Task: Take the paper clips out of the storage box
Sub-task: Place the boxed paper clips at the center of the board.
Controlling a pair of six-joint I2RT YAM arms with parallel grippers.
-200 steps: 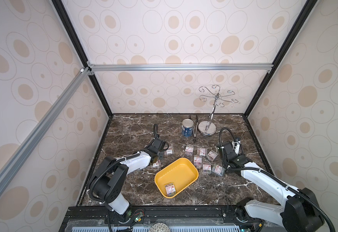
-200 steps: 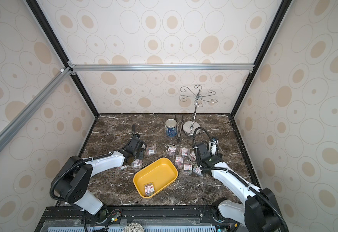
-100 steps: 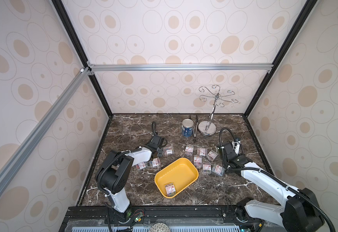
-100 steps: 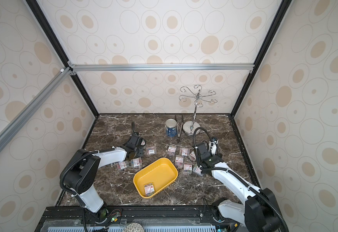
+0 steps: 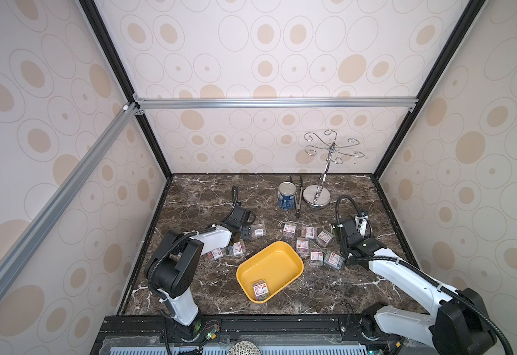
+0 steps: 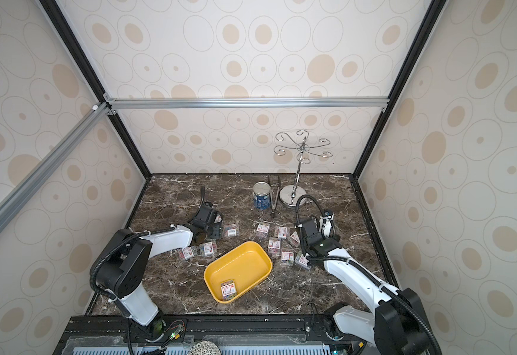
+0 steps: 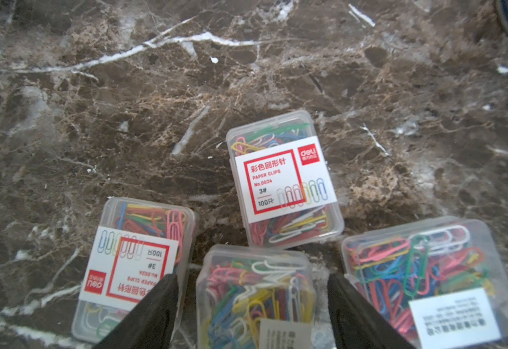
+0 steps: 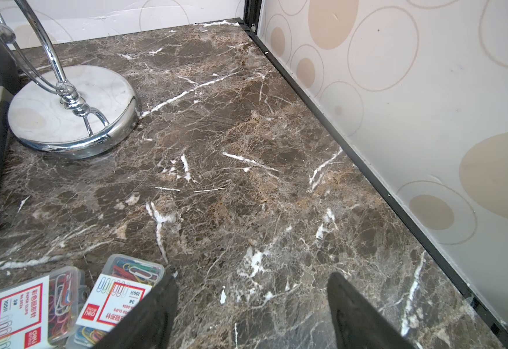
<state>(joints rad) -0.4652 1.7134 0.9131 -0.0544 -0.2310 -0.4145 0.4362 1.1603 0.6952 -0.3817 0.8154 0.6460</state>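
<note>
The yellow storage box (image 5: 277, 261) (image 6: 242, 261) lies mid-table with one clear case of paper clips (image 5: 261, 289) (image 6: 228, 289) in its near corner. Several more cases lie on the marble to its right (image 5: 308, 242) (image 6: 278, 242), and others lie by my left arm (image 5: 235, 248). My left gripper (image 5: 245, 229) (image 7: 252, 276) is open. A case (image 7: 255, 299) rests on the table between its fingers, with a gap on each side. Three more cases lie around it, one of them (image 7: 283, 178) just ahead. My right gripper (image 5: 343, 227) (image 8: 252, 275) is open over bare marble, with two cases (image 8: 120, 296) beside one finger.
At the back stand a blue-labelled tin can (image 5: 285, 199), metal tongs (image 5: 298, 199) and a chrome hook stand (image 5: 317, 196) on a round base (image 8: 71, 114). Patterned walls close in the table, and the right wall (image 8: 428, 121) is near my right gripper.
My left gripper has opened and let go of the case, which now rests on the table among the others. The left arm's elbow swung away from the wall. The right arm has not moved.
</note>
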